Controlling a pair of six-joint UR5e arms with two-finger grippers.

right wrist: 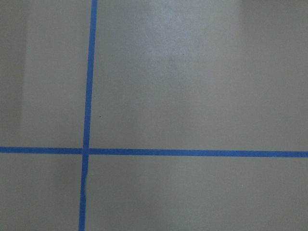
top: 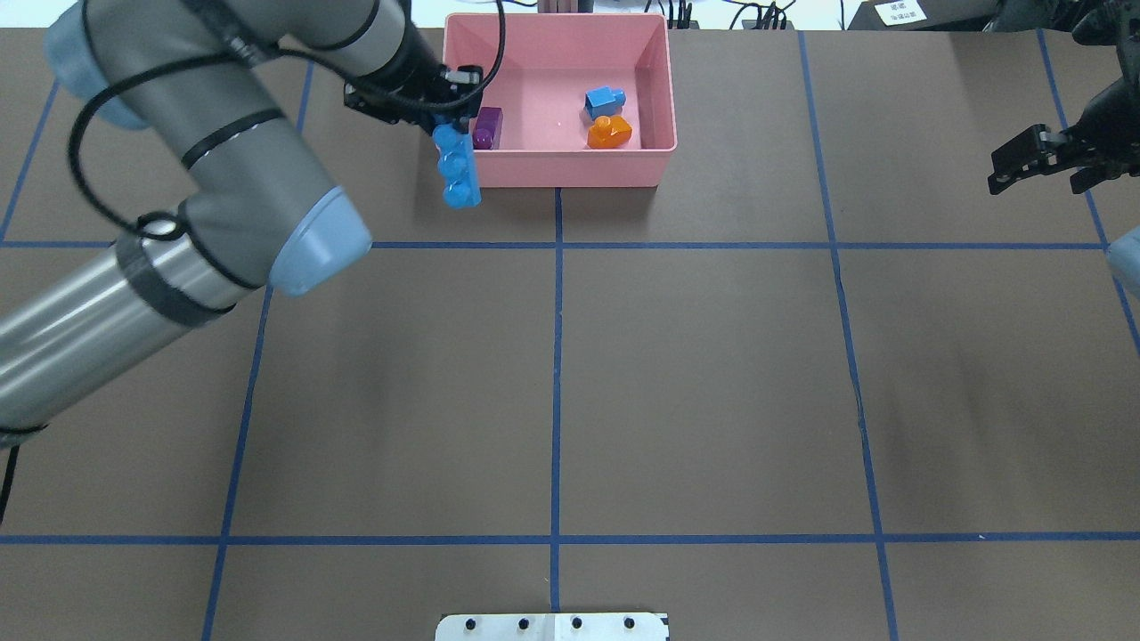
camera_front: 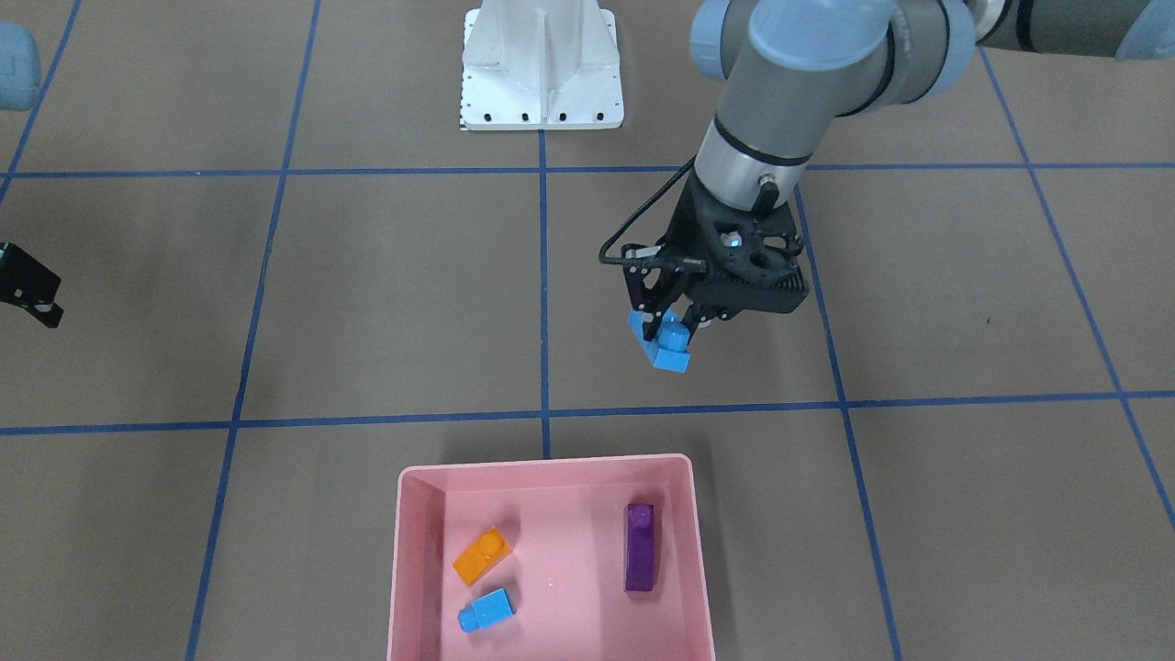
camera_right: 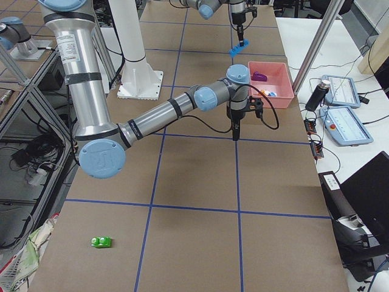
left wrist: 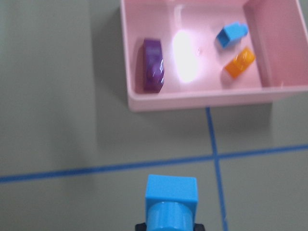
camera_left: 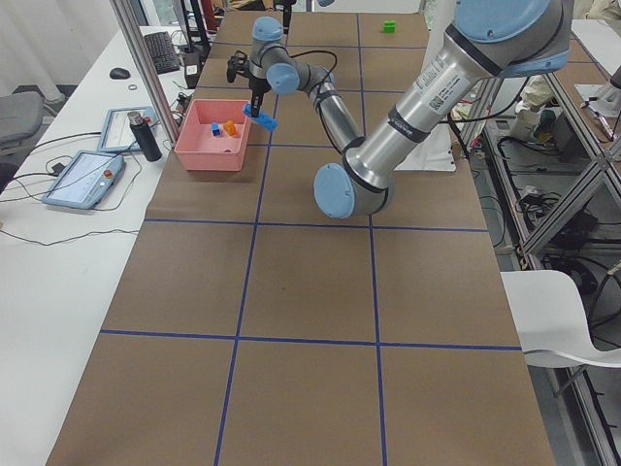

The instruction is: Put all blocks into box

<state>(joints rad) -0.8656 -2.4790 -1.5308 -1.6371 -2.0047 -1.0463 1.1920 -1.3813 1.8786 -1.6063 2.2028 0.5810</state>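
My left gripper (camera_front: 668,323) is shut on the long blue brick (camera_front: 663,343) and holds it above the table, just short of the pink box (camera_front: 551,468) on the robot's side. In the overhead view the brick (top: 457,167) hangs by the box's (top: 570,169) near left corner. The orange brick (camera_front: 482,555), the small blue cube (camera_front: 486,610) and the purple brick (camera_front: 640,546) lie inside the box. The green brick (camera_right: 101,242) lies on the table far off, near the end on my right. My right gripper (top: 1038,165) is open and empty, well to the right of the box.
The white metal base (camera_front: 542,92) stands at the robot's side of the table. Tablets and a dark bottle (camera_left: 146,136) sit on the white bench beyond the box. Blue tape lines divide the brown table.
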